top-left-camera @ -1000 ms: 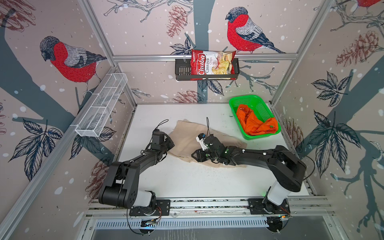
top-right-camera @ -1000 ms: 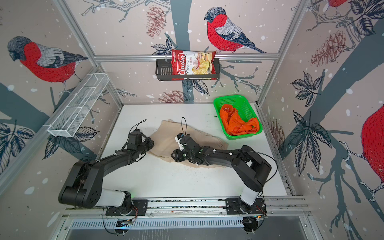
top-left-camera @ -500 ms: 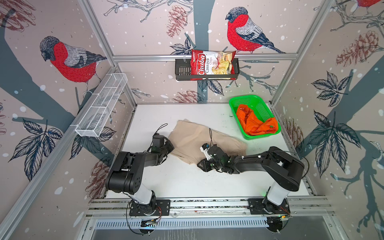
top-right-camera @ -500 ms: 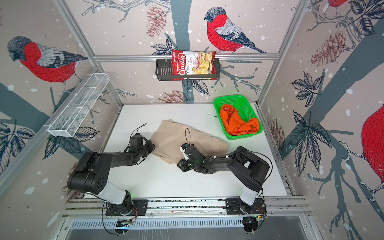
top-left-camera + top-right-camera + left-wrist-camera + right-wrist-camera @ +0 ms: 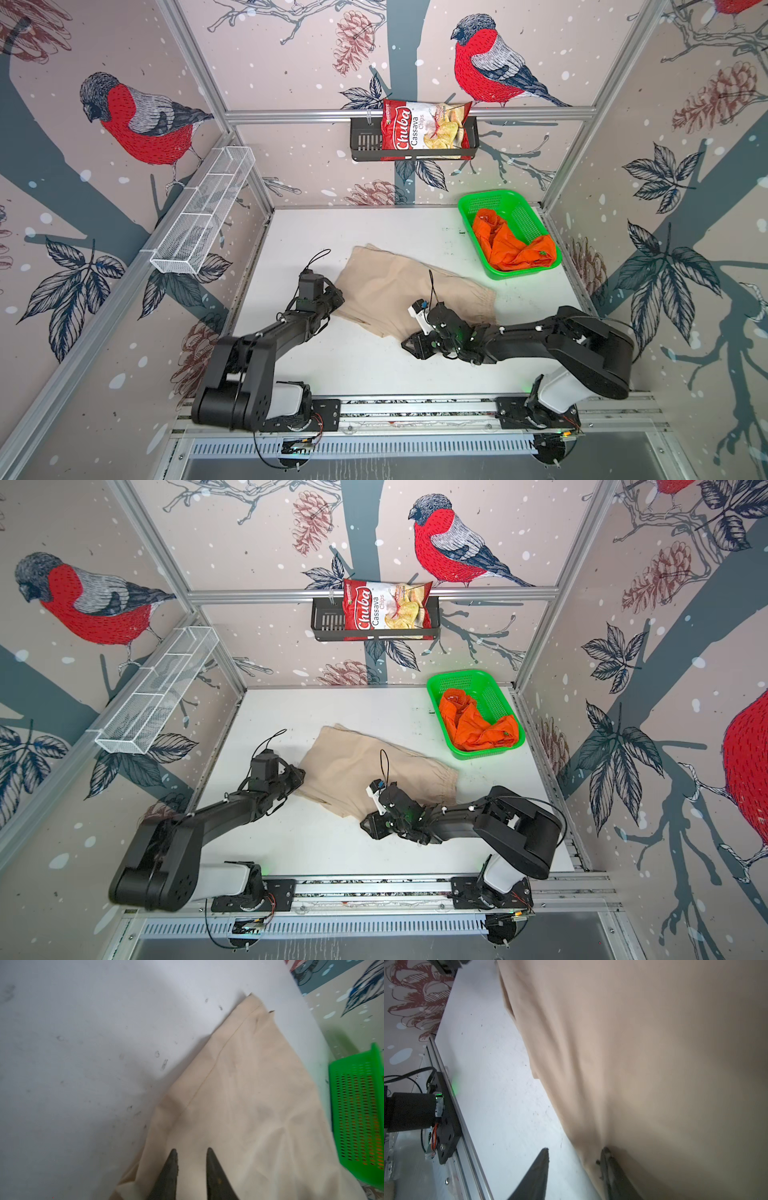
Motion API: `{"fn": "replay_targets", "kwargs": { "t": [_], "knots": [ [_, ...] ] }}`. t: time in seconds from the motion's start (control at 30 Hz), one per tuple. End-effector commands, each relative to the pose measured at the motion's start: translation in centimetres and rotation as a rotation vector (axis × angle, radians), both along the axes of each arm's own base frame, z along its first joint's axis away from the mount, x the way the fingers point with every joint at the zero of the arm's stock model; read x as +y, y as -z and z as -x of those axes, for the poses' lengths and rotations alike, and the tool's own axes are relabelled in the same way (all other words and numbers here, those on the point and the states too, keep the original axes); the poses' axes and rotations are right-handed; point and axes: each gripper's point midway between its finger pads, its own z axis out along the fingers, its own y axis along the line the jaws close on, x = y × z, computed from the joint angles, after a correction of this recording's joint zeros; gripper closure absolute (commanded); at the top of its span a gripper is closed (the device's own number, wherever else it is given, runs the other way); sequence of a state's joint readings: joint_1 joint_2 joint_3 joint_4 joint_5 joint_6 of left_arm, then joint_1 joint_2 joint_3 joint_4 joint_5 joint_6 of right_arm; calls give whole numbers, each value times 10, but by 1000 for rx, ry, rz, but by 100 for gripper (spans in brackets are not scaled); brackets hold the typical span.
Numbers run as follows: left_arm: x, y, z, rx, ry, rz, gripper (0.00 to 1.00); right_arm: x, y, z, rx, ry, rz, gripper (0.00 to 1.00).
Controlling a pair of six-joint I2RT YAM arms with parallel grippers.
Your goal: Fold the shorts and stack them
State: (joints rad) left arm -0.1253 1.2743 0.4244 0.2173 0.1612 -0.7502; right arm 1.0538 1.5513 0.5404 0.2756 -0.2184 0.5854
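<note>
Left gripper (image 5: 191, 1149) opened slightly over beige shorts (image 5: 249, 1105).

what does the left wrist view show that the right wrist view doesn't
Only the left wrist view: the green basket and the left gripper, open over the beige shorts. Only the right wrist view: the front rail, a black arm base, and the right gripper, open, one finger at the shorts' edge. Both: the beige shorts lying on the white table.
</note>
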Motion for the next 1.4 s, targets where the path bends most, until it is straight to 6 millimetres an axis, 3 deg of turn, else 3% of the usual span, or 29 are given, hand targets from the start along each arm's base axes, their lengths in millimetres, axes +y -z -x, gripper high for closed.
{"fn": "replay_targets", "kwargs": {
  "t": [0.0, 0.2, 0.3, 0.4, 0.53, 0.63, 0.73, 1.07, 1.23, 1.37],
  "knots": [
    [3, -15, 11, -29, 27, -39, 64, -40, 17, 18, 89, 11, 223, 51],
    [-12, -72, -15, -222, 137, -58, 63, -2, -62, -20, -72, 31, 52, 49],
    [-28, -88, -34, -249, 196, -19, 67, 9, -77, -43, -109, 69, -12, 49],
    [-50, -92, -52, -258, 252, -20, 71, 17, -76, -64, -133, 102, -44, 49],
    [-87, -81, -72, -231, 335, -15, 76, 22, -53, -78, -132, 114, -10, 49],
    [-109, -63, -82, -201, 369, 2, 81, 20, -28, -74, -101, 103, 34, 49],
    [-119, -43, -95, -171, 377, -3, 84, 14, -7, -64, -68, 97, 68, 49],
    [-121, 28, -149, -41, 350, -85, 88, 3, 31, -23, 27, 76, 120, 50],
    [-100, 48, -166, 0, 284, -119, 90, 5, 38, -5, 68, 79, 117, 50],
    [-76, 56, -175, 19, 236, -131, 90, 20, 28, -14, 51, 98, 93, 50]
  ]
}}
